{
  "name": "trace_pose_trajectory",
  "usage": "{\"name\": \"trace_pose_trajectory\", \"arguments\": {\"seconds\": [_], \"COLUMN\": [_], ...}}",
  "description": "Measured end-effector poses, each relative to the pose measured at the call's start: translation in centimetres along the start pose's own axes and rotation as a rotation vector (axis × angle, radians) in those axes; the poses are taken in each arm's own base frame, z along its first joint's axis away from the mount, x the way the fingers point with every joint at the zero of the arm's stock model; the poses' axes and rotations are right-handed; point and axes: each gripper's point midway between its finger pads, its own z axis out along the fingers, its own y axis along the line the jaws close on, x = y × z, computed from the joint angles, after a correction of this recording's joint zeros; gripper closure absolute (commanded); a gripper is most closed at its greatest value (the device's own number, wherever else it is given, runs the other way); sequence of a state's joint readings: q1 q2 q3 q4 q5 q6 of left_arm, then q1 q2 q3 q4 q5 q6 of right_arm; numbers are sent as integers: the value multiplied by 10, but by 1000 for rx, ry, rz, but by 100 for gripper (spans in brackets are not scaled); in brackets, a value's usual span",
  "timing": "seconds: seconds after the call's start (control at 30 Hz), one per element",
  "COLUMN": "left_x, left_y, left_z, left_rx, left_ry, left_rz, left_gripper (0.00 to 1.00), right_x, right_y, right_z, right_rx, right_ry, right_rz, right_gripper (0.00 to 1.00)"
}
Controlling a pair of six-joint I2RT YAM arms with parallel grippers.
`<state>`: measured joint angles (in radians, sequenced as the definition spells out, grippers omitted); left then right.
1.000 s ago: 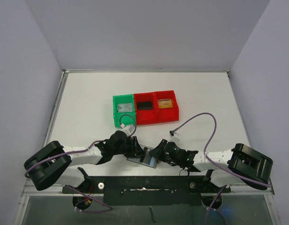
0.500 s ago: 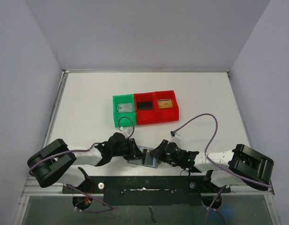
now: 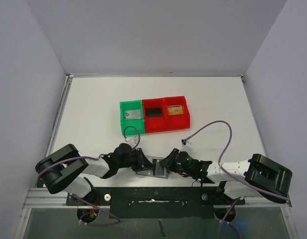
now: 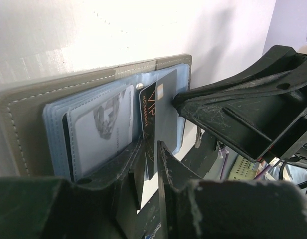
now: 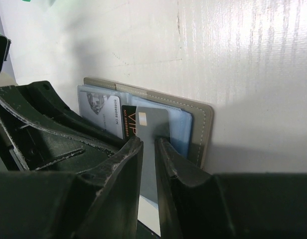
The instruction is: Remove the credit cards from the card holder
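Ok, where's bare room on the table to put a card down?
Bare: behind the green bin and red bins up to the back wall, and left of the green bin. Right of the red bins, up to the cable. Crowded: near edge, jaws at the wallet.

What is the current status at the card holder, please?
Left gripper shut on black VIP card, partly in pocket. Right gripper opening at grey chip card. Holder lies open. Nothing else in the way.
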<state>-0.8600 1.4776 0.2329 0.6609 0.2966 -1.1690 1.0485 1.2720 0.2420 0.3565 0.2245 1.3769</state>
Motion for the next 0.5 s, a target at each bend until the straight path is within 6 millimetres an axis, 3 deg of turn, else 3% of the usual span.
{"name": "trace_pose_trajectory", "arguments": {"seconds": [0.17,0.5], "left_x": [0,-5], "left_y": [1,0], "left_z": [-2,-7], "left_rx": [-16,-57], "left_ry": [-5,-24], "left_rz": [3,54], "left_gripper": [83,70], "right_x": [-1,-7], "right_y": [-1,-1], "right_z": [-8,-33], "right_rx": [30,35], "right_ry": [15,28], "right_rz": [-49,-165], "right_gripper": [74,75]}}
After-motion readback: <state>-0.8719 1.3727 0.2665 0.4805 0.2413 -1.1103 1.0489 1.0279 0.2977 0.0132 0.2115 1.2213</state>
